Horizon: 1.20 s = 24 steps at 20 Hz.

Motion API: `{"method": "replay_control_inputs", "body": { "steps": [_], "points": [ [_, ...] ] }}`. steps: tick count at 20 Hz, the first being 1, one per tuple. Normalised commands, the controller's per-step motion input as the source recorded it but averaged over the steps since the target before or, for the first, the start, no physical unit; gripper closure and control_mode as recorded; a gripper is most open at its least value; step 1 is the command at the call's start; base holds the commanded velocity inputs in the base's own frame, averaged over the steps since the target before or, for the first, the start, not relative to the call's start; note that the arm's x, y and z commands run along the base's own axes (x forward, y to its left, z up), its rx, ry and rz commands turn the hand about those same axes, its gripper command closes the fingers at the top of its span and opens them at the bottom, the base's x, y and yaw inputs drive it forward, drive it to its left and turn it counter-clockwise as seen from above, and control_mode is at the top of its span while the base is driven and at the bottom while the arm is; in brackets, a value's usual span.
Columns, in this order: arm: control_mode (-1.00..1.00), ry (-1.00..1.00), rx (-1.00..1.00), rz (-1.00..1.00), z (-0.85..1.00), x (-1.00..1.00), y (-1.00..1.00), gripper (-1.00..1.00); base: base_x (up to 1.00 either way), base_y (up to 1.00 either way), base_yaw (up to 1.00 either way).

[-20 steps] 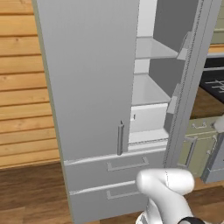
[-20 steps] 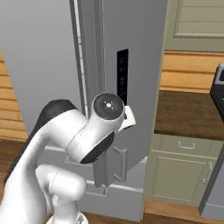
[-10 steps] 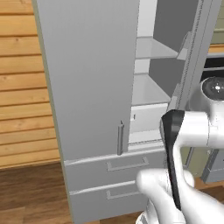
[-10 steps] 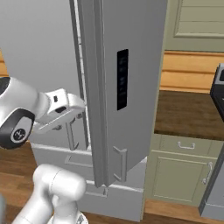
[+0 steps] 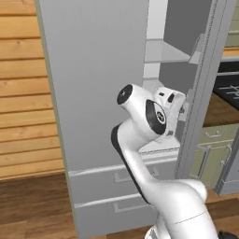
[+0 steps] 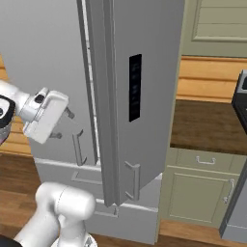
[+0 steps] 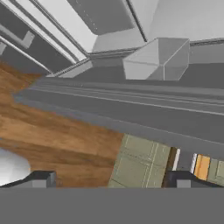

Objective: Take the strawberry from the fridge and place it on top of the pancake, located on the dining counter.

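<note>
The fridge (image 5: 98, 93) stands tall and light grey against a wall of warm wooden planks (image 5: 23, 102); its left door is shut, its right door (image 5: 205, 79) swung open edge-on toward the left base camera, and white shelves (image 5: 163, 51) show in the gap between them; two drawers (image 5: 112, 186) run across the bottom, above a brown wood floor (image 5: 32, 205). From the right base view the open door (image 6: 140, 96) faces the camera with a dark vertical panel (image 6: 135, 87) set in its outer face and a bar handle (image 6: 132, 181) low on its edge; beyond it lie a dark wooden countertop (image 6: 207, 128) over olive-green cabinets (image 6: 198, 193), with more planks on the wall behind.

The arm bends up in front of the fridge, and its hand reaches toward the opening; the gripper (image 6: 65, 123) hangs just beside the handle (image 6: 77, 147) of the left door in the right base view, its tips small and dark; in the hand view the two fingertips (image 7: 41, 179) stand well apart at the bottom corners, with nothing between them; that view looks slantwise over the door's edge, the floor and a green cabinet.

The strawberry cannot be made out in any of the pictures; the shelves that show are too small and partly hidden by the arm.
</note>
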Motion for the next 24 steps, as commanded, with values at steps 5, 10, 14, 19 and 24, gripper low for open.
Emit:
{"method": "replay_control_inputs", "body": {
  "steps": [5, 10, 14, 19, 24],
  "points": [
    [-1.00, 0.35, -0.32, -0.20, -0.46, 0.68, -0.70, -1.00, 0.00, 0.00, 0.00],
    [-1.00, 0.17, -0.13, -0.05, -0.57, 0.62, -0.58, -1.00, 0.00, 0.00, 0.00],
    [-1.00, 0.09, 0.00, 0.02, -0.41, 0.44, -0.55, -1.00, 0.00, 0.00, 0.00],
    [-1.00, 0.02, 0.00, 0.00, -0.19, -0.10, -0.71, -1.00, 0.00, 0.00, 0.00],
    [-1.00, -0.02, 0.00, -0.05, 0.00, -0.93, -0.93, -1.00, 0.00, 0.00, 0.00]
  ]
}}
